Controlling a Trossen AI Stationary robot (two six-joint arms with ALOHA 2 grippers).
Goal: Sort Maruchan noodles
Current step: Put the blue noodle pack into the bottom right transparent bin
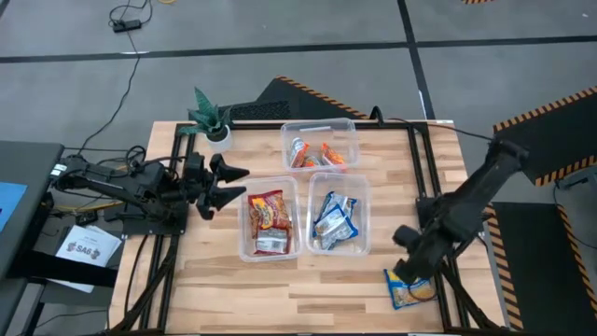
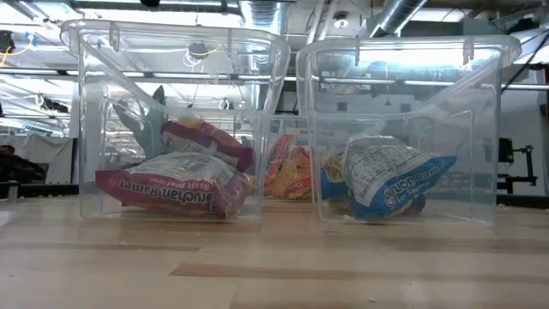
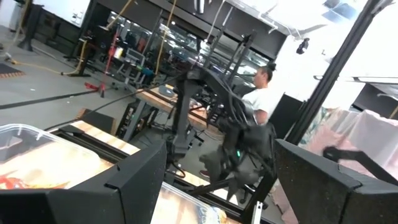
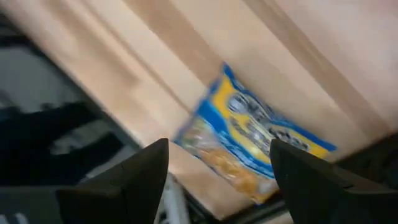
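A yellow-and-blue noodle packet (image 1: 411,292) lies flat on the wood near the table's near right corner; the right wrist view shows the packet (image 4: 255,146) too. My right gripper (image 1: 402,271) (image 4: 217,168) hangs open just above it without touching. Red packets (image 1: 268,220) (image 2: 171,184) fill the near left bin. Blue-and-white packets (image 1: 336,222) (image 2: 386,176) lie in the near right bin. Orange packets (image 1: 315,154) (image 2: 287,172) sit in the far bin. My left gripper (image 1: 244,184) (image 3: 217,186) waits open, level, just left of the red packets' bin.
Three clear plastic bins (image 1: 356,140) stand in the table's middle. A small potted plant (image 1: 213,119) is at the far left corner. Black frame rails (image 1: 424,168) run along the table's sides. A person (image 3: 261,87) stands in the room beyond the table.
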